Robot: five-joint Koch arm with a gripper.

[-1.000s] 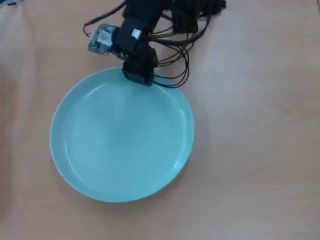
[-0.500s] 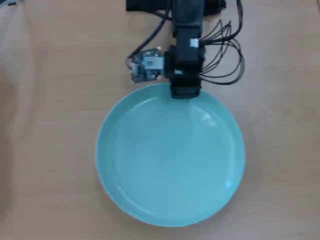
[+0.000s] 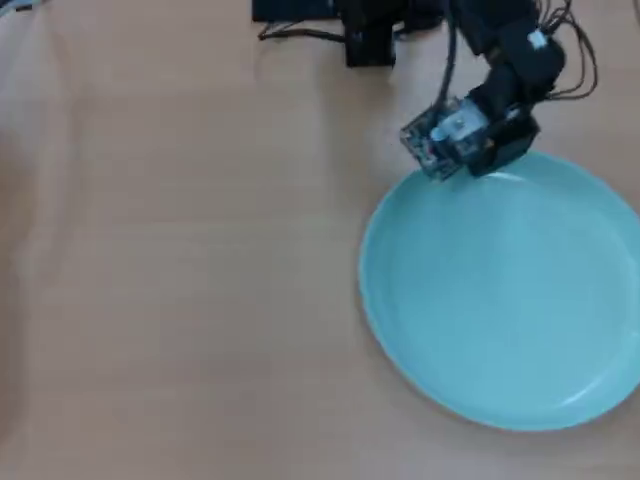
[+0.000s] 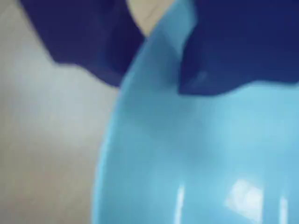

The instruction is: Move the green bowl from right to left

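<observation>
The green bowl [image 3: 505, 295] is a wide, shallow, pale turquoise dish lying on the right side of the table in the overhead view, partly cut off by the right edge. My black gripper [image 3: 478, 168] is at the bowl's far rim, its fingertips hidden under the wrist there. In the wrist view the bowl [image 4: 187, 158] looks blue and fills the lower right. Its rim runs up between the two dark jaws of the gripper [image 4: 152, 88], one jaw outside the rim and one inside, the inner one clear of it.
The arm's base and cables [image 3: 370, 30] sit at the far edge of the wooden table [image 3: 180, 260]. Bare tabletop stretches over the left and middle of the overhead view.
</observation>
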